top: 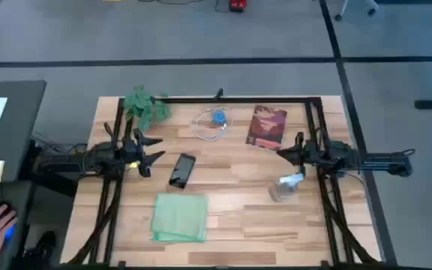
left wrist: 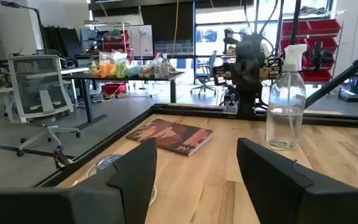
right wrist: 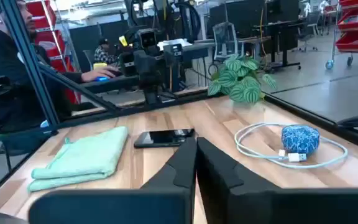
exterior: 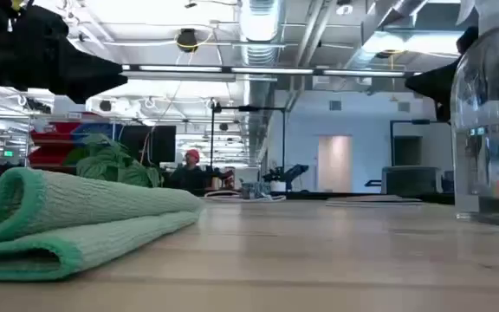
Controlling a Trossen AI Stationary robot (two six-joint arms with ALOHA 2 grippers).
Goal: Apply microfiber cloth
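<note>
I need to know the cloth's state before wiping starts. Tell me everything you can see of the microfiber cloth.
The microfiber cloth is pale mint green, soft and finely ribbed, with no marks. It lies folded into a rough square on the wooden table, near the front edge on the left arm's side; the low view shows its layers with rounded folds. It sits just in front of the black phone, apart from it. Only the table touches it; neither gripper is near.

Bright overhead light, soft focus
</note>
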